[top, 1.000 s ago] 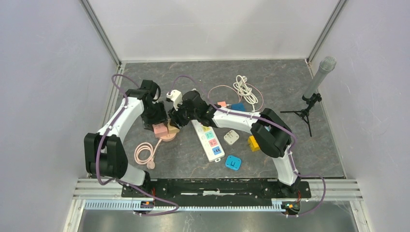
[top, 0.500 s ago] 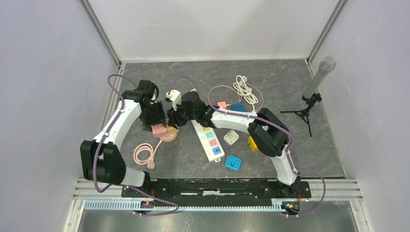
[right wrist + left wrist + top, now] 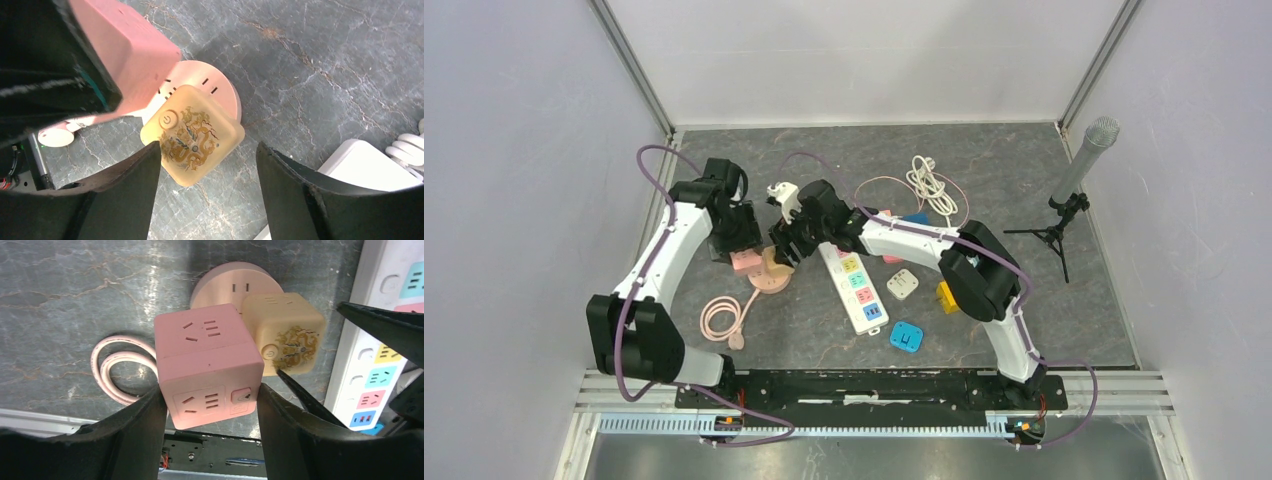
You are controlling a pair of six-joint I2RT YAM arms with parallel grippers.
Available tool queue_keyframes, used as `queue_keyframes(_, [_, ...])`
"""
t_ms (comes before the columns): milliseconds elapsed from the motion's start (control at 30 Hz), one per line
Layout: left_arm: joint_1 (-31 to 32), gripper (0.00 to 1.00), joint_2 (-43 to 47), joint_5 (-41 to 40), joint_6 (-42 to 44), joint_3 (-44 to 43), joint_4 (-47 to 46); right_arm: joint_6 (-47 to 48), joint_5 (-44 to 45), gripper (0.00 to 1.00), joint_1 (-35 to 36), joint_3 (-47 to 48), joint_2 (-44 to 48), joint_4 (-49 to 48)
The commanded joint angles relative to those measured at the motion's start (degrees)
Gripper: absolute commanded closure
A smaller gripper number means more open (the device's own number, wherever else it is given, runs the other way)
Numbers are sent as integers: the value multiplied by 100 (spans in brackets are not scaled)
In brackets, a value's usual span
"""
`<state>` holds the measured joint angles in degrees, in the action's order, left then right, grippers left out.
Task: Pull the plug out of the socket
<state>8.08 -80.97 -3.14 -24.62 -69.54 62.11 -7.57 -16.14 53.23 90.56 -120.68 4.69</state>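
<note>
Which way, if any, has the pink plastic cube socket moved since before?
Yes: the pink cube socket went slightly left, away from the white power strip.

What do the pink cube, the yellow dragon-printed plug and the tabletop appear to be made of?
Pink cube: likely moulded plastic, matte; uniform colour, rounded edges, crisp slots. Yellow plug: plastic, satin, with printed dragon motif; soft sheen. Tabletop: looks like grey marble, veined and glossy, though possibly a printed laminate.

Bright, even overhead light; faint glare on marbled tabletop point(image 3: 75, 285); sharp focus.
</note>
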Motion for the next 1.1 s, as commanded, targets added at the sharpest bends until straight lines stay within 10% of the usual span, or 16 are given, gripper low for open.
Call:
queue_keyframes(0, [-141, 98, 341, -442, 16, -269, 80, -63, -51, 20, -125, 417, -74, 1008])
queue_keyframes(233, [-287, 98, 624, -1180, -316, -28, -173, -409, 69, 3, -232, 71, 791, 265])
queue_keyframes(833, [-408, 94, -761, -2330, -991, 606, -880, -535, 238, 6, -240, -1152, 1680, 304])
queue_keyframes(1067, [-417, 56, -1185, -1700, -957, 568, -1038, -533, 239, 8, -234, -1269, 1759, 302])
